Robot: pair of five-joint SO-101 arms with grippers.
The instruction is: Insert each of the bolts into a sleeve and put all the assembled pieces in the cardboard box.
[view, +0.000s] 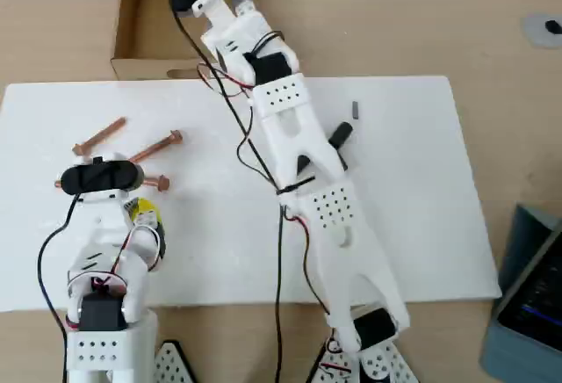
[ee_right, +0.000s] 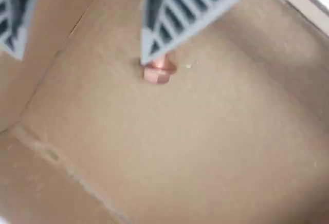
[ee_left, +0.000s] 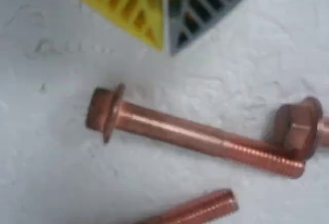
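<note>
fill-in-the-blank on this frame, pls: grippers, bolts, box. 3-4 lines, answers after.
1. The right gripper hangs open inside the ___ box.
2. ___ copper bolts lie loose on the white board.
3. The left gripper, just above those bolts, has its fingers ___.
4. A black sleeve lies on the board beside the ___ arm.

Missing words: cardboard; four; shut; right.

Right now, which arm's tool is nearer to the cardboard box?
Right. The right tool hangs over the floor of the cardboard box; the left tool is over the bolts on the white board, apart from the box.
</note>
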